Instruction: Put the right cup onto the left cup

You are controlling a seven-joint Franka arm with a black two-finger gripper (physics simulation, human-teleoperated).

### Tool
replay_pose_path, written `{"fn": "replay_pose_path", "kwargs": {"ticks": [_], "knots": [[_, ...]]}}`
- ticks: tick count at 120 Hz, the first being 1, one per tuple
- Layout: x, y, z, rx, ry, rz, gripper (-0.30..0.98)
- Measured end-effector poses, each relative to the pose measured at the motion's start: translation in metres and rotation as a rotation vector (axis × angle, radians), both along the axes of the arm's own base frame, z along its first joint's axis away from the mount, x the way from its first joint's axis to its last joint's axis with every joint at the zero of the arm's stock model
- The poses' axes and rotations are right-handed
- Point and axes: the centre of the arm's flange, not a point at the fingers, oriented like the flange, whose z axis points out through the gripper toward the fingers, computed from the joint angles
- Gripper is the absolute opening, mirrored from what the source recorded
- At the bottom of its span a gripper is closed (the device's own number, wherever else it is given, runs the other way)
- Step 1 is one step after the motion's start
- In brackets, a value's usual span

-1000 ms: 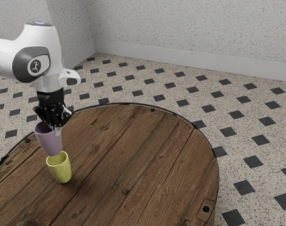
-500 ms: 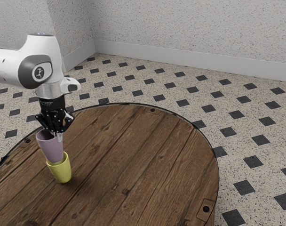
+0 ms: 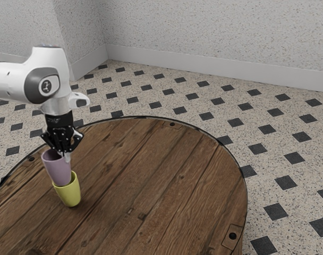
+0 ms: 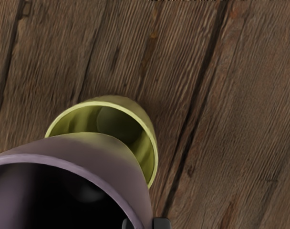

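Note:
My gripper [image 3: 66,155] is shut on the near rim wall of the purple cup [image 3: 57,169], one finger inside and one outside. In the wrist view the fingertips of the gripper [image 4: 146,224] pinch the wall of the purple cup [image 4: 102,160]. Beneath it the yellow cup [image 3: 70,194] stands upright on the table. The purple cup's lower end, slightly tilted, overlaps the yellow mouth; part of the opening of the yellow cup [image 4: 152,138] shows beside it. How deep it sits inside cannot be told.
The round wooden table [image 3: 151,180] extends toward the exterior view's right, with a dark metal rim around its edge. Tiled floor [image 3: 289,159] and a pale wall [image 3: 214,37] lie beyond it.
My hand has come down with the purple cup, from above the yellow cup to its mouth, with only a small drop in the last half second. The yellow cup has not visibly moved.

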Motion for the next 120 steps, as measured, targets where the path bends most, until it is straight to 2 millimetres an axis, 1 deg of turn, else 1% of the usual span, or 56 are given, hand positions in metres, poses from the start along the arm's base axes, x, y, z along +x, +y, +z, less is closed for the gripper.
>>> {"fn": "replay_pose_path", "kwargs": {"ticks": [16, 33, 42, 50, 54, 61, 72, 78, 90, 103, 107, 116, 120], "knots": [[0.012, 0.006, -0.013, -0.008, 0.008, 0.001, -0.10], [0.017, 0.016, -0.028, -0.013, 0.017, 0.015, -0.10], [0.018, 0.019, -0.029, -0.016, 0.015, 0.027, 0.05], [0.017, 0.021, -0.025, -0.014, 0.008, 0.037, 0.20], [0.015, 0.021, -0.019, -0.011, 0.002, 0.041, 0.26], [0.012, 0.016, -0.004, -0.003, -0.017, 0.039, 0.36], [0.012, -0.009, 0.024, 0.009, -0.052, 0.001, 0.48], [0.014, -0.019, 0.037, 0.010, -0.065, -0.015, 0.52], [0.019, -0.035, 0.058, -0.004, -0.083, -0.048, 0.58], [0.028, -0.062, 0.088, -0.019, -0.109, -0.121, 0.62], [0.031, -0.070, 0.095, -0.024, -0.112, -0.145, 0.63], [0.044, -0.084, 0.110, -0.024, -0.123, -0.196, 0.65], [0.053, -0.089, 0.117, -0.019, -0.130, -0.215, 0.65]]}}
